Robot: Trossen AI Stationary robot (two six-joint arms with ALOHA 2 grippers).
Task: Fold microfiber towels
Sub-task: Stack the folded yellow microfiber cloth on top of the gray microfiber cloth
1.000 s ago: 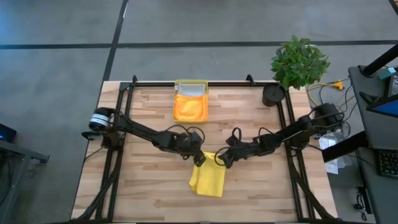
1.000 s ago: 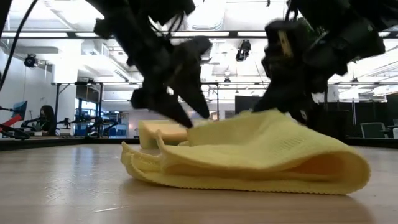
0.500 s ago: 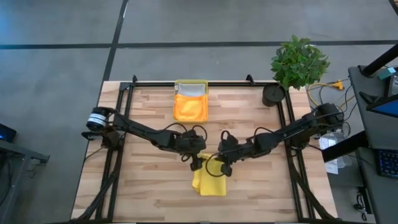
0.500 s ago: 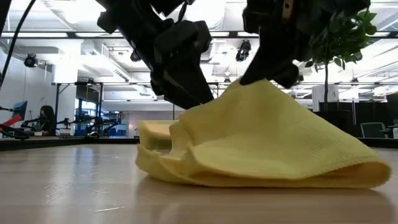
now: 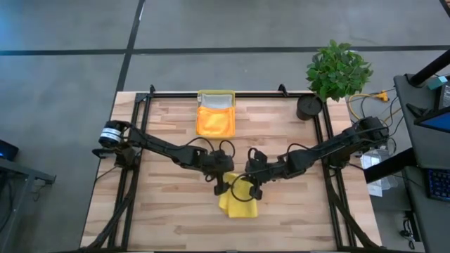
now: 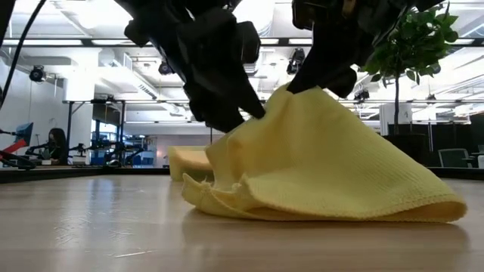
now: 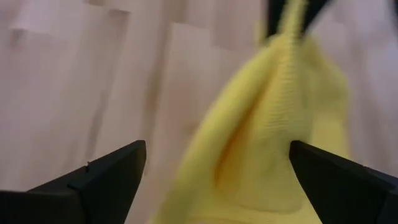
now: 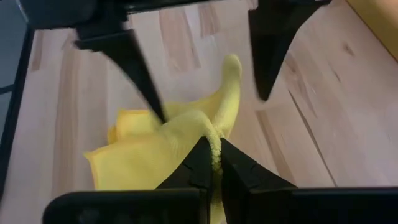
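Worktop [image 5: 162, 211]: pale wood planks; both arms meet over its middle.
Tray [image 5: 216, 98]: at the far edge, well apart from the work, with an orange towel [image 5: 214, 121] and a grey towel [image 5: 216, 102] in it.
Yellow towel [image 5: 238, 200]: on the worktop's middle, nearer the front, one edge lifted into a peak, the rest bunched on the wood.
Handling: soft, light and limp, I judge; it drapes and slumps, so corners or a folded edge are the places to pinch.
Right pincer [image 8: 212, 163]: clenched on the towel's raised edge.
Left pincer [image 5: 223, 184]: beside the peak; its wrist view shows its fingers spread wide, gripping nothing.
Change: half a second ago the towel lay flatter and longer; the peak now stands taller and the heap is drawn in tighter.
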